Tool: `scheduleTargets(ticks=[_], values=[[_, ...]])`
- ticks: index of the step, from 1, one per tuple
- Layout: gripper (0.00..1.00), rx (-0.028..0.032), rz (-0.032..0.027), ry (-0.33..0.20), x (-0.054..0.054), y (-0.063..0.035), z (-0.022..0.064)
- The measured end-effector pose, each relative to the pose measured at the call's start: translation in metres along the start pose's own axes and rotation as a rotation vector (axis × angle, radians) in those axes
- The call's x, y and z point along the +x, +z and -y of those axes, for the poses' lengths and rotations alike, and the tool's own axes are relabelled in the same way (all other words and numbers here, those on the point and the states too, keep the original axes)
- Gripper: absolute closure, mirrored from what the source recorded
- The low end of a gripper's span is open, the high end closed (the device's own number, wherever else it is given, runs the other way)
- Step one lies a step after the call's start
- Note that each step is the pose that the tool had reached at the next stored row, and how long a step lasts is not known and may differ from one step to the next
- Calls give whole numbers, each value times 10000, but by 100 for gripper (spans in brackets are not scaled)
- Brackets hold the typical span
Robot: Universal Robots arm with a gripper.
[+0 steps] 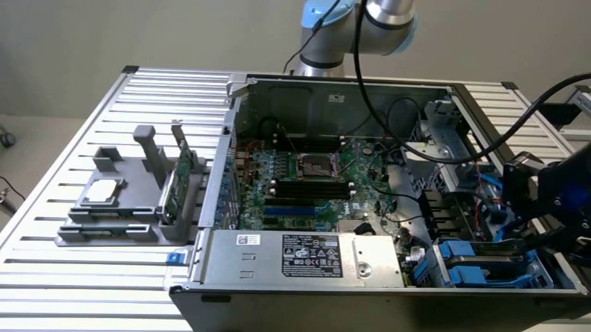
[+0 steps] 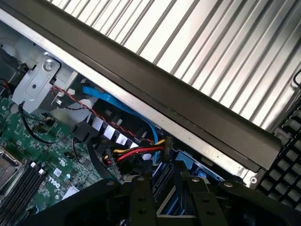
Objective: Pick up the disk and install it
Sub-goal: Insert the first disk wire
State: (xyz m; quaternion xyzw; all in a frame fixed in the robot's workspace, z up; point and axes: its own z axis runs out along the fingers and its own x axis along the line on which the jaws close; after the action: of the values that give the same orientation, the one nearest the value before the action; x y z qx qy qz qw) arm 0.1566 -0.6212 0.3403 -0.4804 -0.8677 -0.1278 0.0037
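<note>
My gripper (image 2: 171, 203) hangs over the front corner of the open computer case, at the exterior view's right (image 1: 547, 207). Its two dark fingers (image 2: 141, 200) stand on either side of the disk (image 2: 164, 211), of which a blue carrier edge and a sliver of silver-grey show. The jaws are part open. Just below it lies the blue drive bay (image 1: 466, 266) beside the case's side wall (image 2: 197, 127). Most of the disk is hidden by the fingers.
Red, yellow and black power wires (image 2: 136, 153) and a blue data cable (image 2: 117, 103) run close to the bay. The motherboard (image 1: 305, 180) fills the case floor and the power supply (image 1: 305, 256) sits at the front. A grey fixture (image 1: 120, 207) with a silver chip and a green card stands at the exterior view's left.
</note>
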Motion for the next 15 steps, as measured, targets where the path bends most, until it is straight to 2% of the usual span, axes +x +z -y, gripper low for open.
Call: scheduleTargets(ticks=[7, 9, 15], values=[[67, -155, -307, 95, -20, 32, -7], [67, -166, -335, 115, -28, 36, -15], [67, -142, -365, 226, -40, 43, -26]])
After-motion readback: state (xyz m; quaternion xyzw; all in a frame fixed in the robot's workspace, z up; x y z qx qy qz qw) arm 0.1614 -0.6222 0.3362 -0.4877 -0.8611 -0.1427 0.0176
